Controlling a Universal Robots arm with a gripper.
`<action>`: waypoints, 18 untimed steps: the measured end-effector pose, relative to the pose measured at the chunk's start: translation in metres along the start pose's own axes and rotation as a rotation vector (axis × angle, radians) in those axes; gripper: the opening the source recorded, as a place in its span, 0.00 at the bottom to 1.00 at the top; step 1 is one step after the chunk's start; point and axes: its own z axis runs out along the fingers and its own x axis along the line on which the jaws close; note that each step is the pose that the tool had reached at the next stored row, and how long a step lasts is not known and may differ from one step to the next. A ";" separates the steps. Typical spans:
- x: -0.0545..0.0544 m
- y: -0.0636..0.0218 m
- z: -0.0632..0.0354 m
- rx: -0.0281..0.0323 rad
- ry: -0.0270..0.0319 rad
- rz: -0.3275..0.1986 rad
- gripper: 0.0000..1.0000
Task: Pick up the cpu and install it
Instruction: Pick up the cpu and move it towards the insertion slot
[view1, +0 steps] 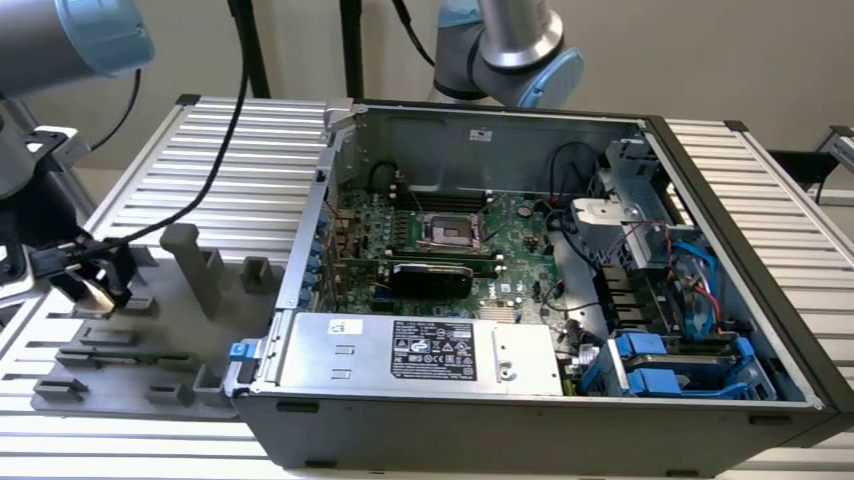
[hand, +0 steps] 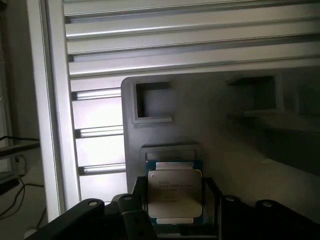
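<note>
Wrist view: the cpu (hand: 175, 195), a flat silver chip with faint print on its top, sits between the two black fingers (hand: 139, 192) of the pincer (hand: 176, 207). They press on two opposite edges, so it looks clamped on the chip. The chip is nearly square, with no clear long axis. Beyond it lies a grey holder tray (hand: 225, 140) with empty recesses, on a ribbed metal table (hand: 190, 45).

Exterior view: the pincer hangs at the exterior view's left edge, mid-height, just above the tray. An open computer case (view1: 534, 440) fills the middle. The empty socket (view1: 447, 232) lies well apart from the pincer, toward the exterior view's right and a little higher in the frame, beyond the case's near wall.
</note>
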 end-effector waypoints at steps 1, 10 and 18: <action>-0.001 0.0003 -0.0045 0.0001 0.0004 -0.001 0.55; -0.011 0.0033 -0.0455 -0.0016 0.0021 -0.011 0.55; -0.023 0.0063 -0.0816 -0.0023 0.0035 -0.023 0.55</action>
